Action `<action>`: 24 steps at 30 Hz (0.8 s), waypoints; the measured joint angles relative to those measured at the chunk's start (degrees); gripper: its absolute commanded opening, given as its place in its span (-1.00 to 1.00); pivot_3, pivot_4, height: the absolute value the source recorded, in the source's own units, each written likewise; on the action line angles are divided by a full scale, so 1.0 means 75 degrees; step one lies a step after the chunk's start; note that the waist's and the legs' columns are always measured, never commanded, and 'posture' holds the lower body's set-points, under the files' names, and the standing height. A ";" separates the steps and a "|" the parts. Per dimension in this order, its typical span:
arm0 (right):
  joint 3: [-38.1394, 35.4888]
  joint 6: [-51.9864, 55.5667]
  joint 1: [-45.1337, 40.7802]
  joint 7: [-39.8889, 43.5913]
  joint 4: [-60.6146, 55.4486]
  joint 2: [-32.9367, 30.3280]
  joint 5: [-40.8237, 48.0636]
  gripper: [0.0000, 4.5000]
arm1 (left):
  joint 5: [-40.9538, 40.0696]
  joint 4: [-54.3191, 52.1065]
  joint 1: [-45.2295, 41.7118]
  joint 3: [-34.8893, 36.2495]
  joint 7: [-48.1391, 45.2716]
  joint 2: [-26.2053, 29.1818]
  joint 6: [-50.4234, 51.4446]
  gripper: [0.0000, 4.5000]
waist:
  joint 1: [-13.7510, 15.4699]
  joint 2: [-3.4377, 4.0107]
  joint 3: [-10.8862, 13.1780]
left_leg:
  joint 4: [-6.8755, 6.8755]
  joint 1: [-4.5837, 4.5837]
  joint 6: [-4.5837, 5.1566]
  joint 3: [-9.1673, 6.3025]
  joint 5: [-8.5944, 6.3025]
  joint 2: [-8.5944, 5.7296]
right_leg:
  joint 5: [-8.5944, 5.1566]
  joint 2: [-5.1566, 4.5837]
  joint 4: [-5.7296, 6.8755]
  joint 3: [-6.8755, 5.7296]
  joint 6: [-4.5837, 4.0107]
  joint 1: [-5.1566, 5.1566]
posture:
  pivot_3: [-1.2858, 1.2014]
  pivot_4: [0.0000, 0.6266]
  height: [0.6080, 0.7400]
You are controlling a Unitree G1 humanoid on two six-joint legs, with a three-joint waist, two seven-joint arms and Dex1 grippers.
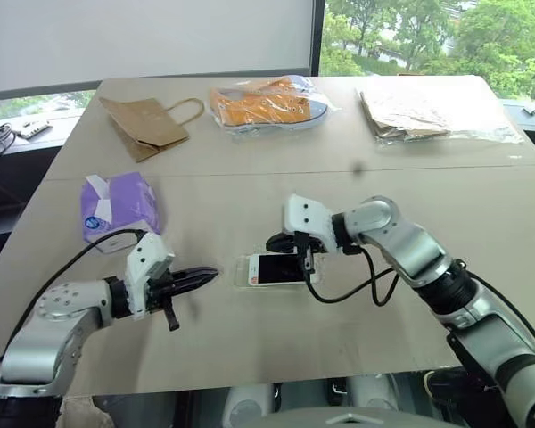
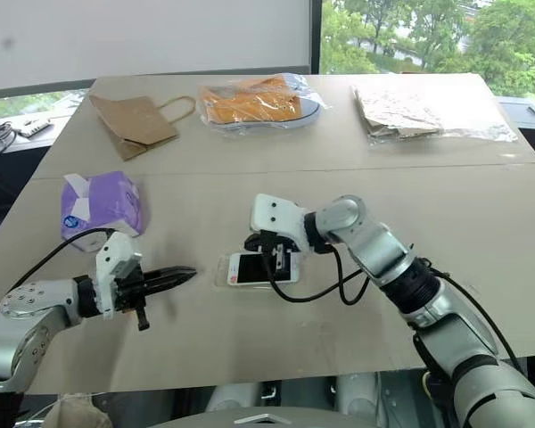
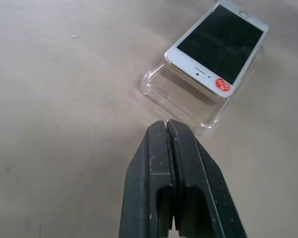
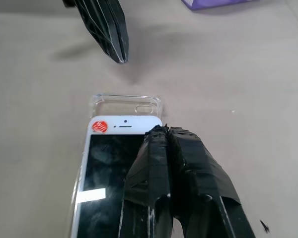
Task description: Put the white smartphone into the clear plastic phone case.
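- The phone point(image 3: 216, 47) lies screen-up on the case point(image 3: 181, 99), offset, one end not seated.
- Right gripper point(image 4: 161, 130), fingers pressed together, hovers over the phone; left gripper point(image 1: 205, 276), likewise closed, points at the case's end.
- Step: seating. Next likely needs pressing the phone down and in.

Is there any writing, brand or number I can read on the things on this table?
No text can be read.
Red round sticker on the white smartphone: white marks, too blurred to read.
Purple tissue pack: blue round label, too small to read.
Brown paper bag: no print visible.
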 measured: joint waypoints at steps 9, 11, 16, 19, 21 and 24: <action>0.0619 -0.0618 -0.0434 0.0274 0.1374 0.0726 -0.0734 -0.97 | -0.0055 -0.0306 0.0272 0.0071 0.0103 0.0030 0.0032 -1.00 | -0.0048 0.0005 0.0002 | -0.0003 0.0010 -0.0003 -0.0003 0.0001 0.0011 | 0.0000 0.0010 0.0014 -0.0001 -0.0002 -0.0002 | 0.03 -0.52 1.00; 0.0688 -0.0670 -0.0457 0.0528 0.1381 0.0726 -0.0793 -0.97 | -0.0053 -0.0362 0.0325 0.0071 0.0194 0.0030 0.0036 -1.00 | -0.0045 0.0005 0.0001 | -0.0003 0.0010 -0.0003 -0.0003 0.0001 0.0009 | 0.0000 0.0006 0.0013 0.0000 -0.0002 -0.0001 | 0.03 -0.52 1.00; 0.0808 -0.0687 -0.0512 0.0858 0.1377 0.0723 -0.0903 -0.97 | -0.0038 -0.0530 0.0398 0.0070 0.0281 0.0030 0.0042 -1.00 | -0.0039 0.0005 0.0001 | -0.0003 0.0011 -0.0003 -0.0002 0.0001 0.0007 | -0.0001 0.0001 0.0013 0.0000 -0.0004 -0.0001 | 0.03 -0.52 1.00; 0.0907 -0.0727 -0.0582 0.0901 0.1369 0.0725 -0.1049 -0.97 | -0.0022 -0.0586 0.0406 0.0062 0.0360 0.0029 0.0042 -1.00 | -0.0039 0.0007 -0.0001 | -0.0003 0.0013 -0.0003 -0.0003 0.0001 0.0007 | -0.0014 0.0001 0.0013 -0.0001 -0.0028 -0.0001 | 0.03 -0.52 1.00; 0.0951 -0.0744 -0.0585 0.0937 0.1369 0.0729 -0.1152 -0.97 | 0.0001 -0.0591 0.0402 0.0032 0.0408 0.0029 0.0042 -1.00 | -0.0035 0.0009 -0.0002 | -0.0003 0.0013 -0.0003 -0.0003 0.0001 0.0007 | -0.0015 0.0000 0.0014 -0.0001 -0.0029 0.0000 | 0.03 -0.52 1.00; 0.1019 -0.0748 -0.0607 0.0956 0.1375 0.0730 -0.1318 -0.97 | 0.0016 -0.0592 0.0385 -0.0018 0.0429 0.0029 0.0052 -1.00 | -0.0034 0.0010 -0.0008 | -0.0003 0.0014 -0.0003 -0.0002 0.0001 0.0006 | -0.0016 -0.0001 0.0014 0.0000 -0.0030 0.0002 | 0.03 -0.52 1.00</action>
